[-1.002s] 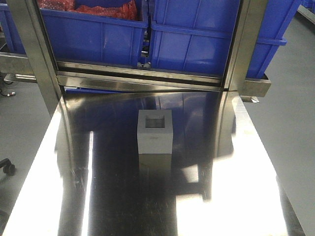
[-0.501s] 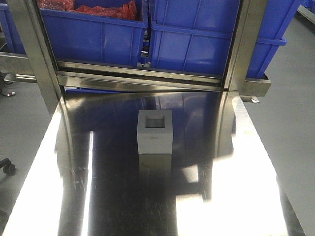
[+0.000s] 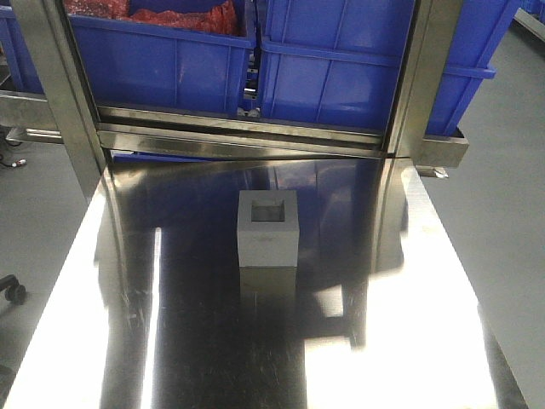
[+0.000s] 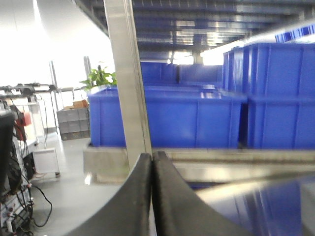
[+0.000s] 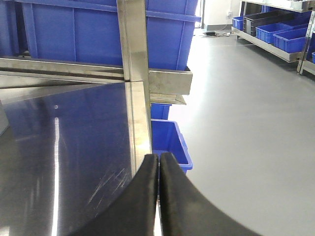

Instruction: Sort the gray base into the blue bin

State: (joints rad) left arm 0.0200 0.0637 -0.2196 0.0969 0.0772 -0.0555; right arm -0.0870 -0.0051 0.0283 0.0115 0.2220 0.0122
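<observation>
- The gray base [image 3: 267,228] is sitting alone near the middle of the bench [image 3: 170,341], its square recess facing up inside a thick frame. Nothing is touching it.
- It is looking matte and pale gray, cube-like, and its reflection is showing in the polished steel just in front of it.
- Beyond it, a steel cross rail [image 3: 247,136] is running along the far edge of the bench. Two upright steel posts are rising there, one on the left [image 3: 60,94] and one on the right [image 3: 421,77].
- Behind that rail, two big tubs are standing side by side: the blue bin [image 3: 366,85] on the right, and a second blue tub [image 3: 162,64] on the left that is holding something red [image 3: 170,13].
- The rail and the posts are standing between the block and both tubs.
- The left pincer [image 4: 151,156] is showing its two black fingers pressed together, gripping nothing, with a post and blue tubs ahead of it.
- The right pincer [image 5: 158,157] is likewise closed on nothing. It is hanging over the bench's right edge by a post.
- A small blue crate [image 5: 170,140] is resting on the gray floor below that edge.
- A caster wheel [image 3: 13,292] is peeking in at the far left.
</observation>
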